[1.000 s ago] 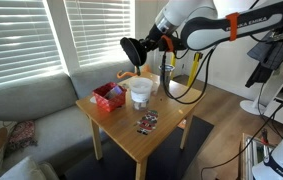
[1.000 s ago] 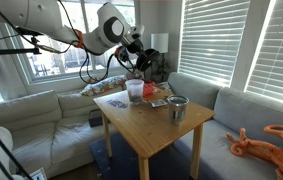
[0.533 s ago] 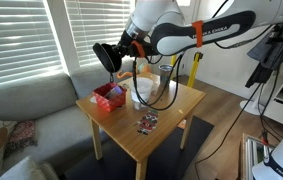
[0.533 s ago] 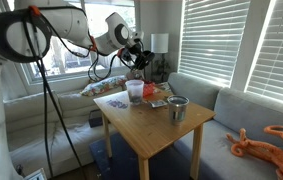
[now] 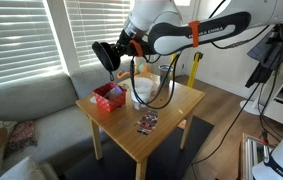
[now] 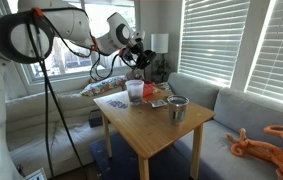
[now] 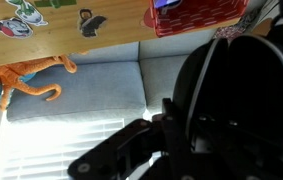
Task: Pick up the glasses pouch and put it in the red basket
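Note:
My gripper [image 5: 118,51] is shut on the black oval glasses pouch [image 5: 104,54] and holds it in the air, above and slightly behind the red basket [image 5: 109,96] at the wooden table's corner. In the wrist view the pouch [image 7: 239,95] fills the right side in front of the dark fingers [image 7: 169,125], and the red basket [image 7: 197,14] shows at the top edge. In an exterior view the pouch [image 6: 149,55] hangs dark beside the gripper [image 6: 141,58], over the red basket [image 6: 152,93].
A white tub [image 6: 135,90] stands next to the basket, and a metal cup [image 6: 177,108] sits further along the table [image 5: 171,115]. A colourful flat sticker [image 5: 147,123] lies near the front edge. A grey sofa [image 5: 26,105] is beside the table, with an orange octopus toy [image 6: 271,140] on it.
The arm carried the pouch sideways from above the white tub to above the red basket. In the last half second it has moved only a little.

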